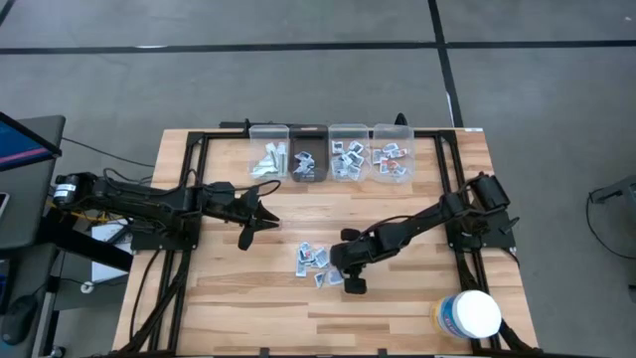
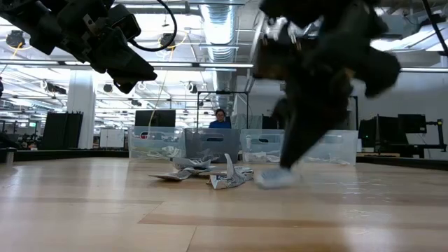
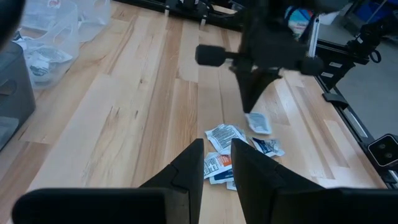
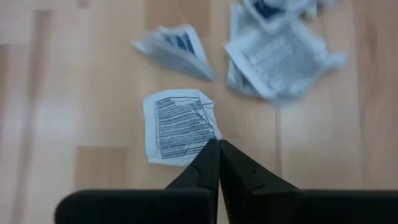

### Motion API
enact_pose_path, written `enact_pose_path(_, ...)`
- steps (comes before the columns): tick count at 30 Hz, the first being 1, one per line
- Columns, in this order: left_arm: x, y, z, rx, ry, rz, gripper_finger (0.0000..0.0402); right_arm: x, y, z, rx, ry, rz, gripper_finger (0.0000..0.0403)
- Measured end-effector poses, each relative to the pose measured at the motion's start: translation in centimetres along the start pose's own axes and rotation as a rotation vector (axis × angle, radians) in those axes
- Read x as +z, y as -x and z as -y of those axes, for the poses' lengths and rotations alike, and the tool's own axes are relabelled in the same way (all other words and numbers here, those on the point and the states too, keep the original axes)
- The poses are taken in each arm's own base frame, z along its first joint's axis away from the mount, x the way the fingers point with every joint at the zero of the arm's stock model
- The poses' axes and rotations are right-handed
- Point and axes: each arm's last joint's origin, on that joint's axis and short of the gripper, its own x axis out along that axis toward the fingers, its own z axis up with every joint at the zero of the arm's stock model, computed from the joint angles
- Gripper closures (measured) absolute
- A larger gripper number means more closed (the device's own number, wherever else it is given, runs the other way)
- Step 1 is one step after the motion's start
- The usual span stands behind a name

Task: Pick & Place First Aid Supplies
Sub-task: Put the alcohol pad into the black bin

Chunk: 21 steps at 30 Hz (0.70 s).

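The right gripper (image 4: 218, 148) is down at the table near its middle, fingers pressed together with their tips pinching the edge of one packet (image 4: 179, 126), a small white square with lines of dark print, lying flat on the wood. In the high view this gripper (image 1: 336, 275) sits at the 4 o'clock edge of the loose pile of first aid supplies (image 1: 313, 259), which lies a little toward 6 o'clock from the table's centre. The pile is crumpled white-grey packets, some with blue print, a few overlapping and bent upward.

The left gripper (image 1: 266, 220) hovers above the table (image 1: 397, 204) at about 10 o'clock from the pile, its fingers (image 3: 186, 169) a narrow gap apart and holding nothing.

Three clear bins (image 1: 330, 152) and one dark grey bin line the 12 o'clock edge, with packets inside.
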Motion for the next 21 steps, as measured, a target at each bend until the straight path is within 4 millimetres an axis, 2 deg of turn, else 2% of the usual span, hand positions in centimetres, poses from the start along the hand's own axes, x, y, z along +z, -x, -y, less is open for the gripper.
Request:
enact_pose_path(5, 0.0, 0.0, 0.0, 0.0, 0.0, -0.001, 0.0321, 2.1, 1.6, 0.1, -0.03, 0.073, -0.033, 0.0402)
enact_pose_path(13, 0.0, 0.0, 0.0, 0.0, -0.002, -0.001, 0.0321, 5.5, 4.0, 0.9, -0.039, 0.168, 0.008, 0.0403)
enact_pose_path(18, 0.0, 0.0, 0.0, 0.0, -0.051, 0.002, 0.0321, 7.4, 7.2, 3.2, 0.022, 0.161, 0.099, 0.0403)
enact_pose_path(21, 0.1, 0.0, 0.0, 0.001, -0.098, 0.01, 0.0321, 8.8, 9.7, 5.2, 0.105, 0.118, 0.217, 0.0403)
